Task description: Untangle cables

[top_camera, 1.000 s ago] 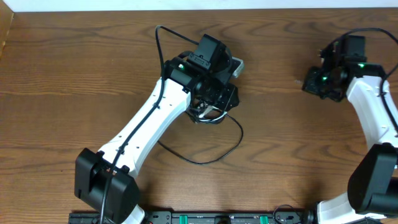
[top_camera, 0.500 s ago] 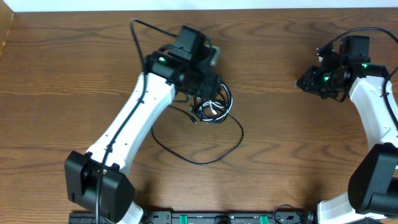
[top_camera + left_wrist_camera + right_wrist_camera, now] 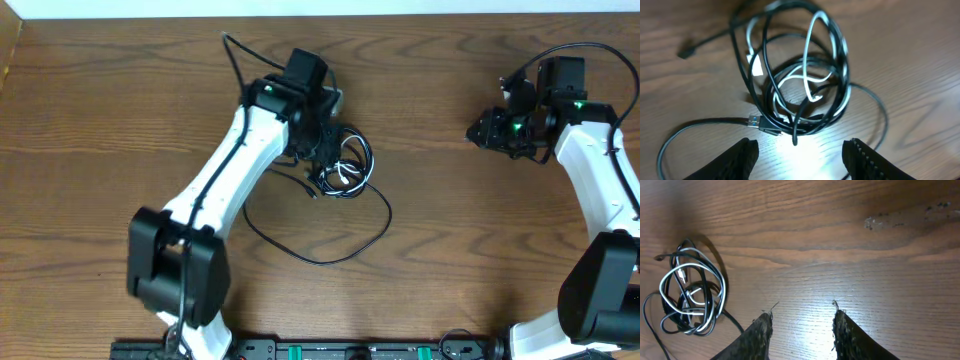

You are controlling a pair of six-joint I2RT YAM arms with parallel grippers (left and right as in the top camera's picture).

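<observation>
Cables (image 3: 340, 172) in one knot on table (image 3: 120, 120)

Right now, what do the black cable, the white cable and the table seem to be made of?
The black cable: probably rubber or plastic sheath, smooth, glossy; light glints along its curves.
The white cable: likely similar plastic sheath, smooth; it bends in soft loops.
The table: wood or wood-look laminate, brown, semi-gloss; grain lines and a light reflection show.
</observation>
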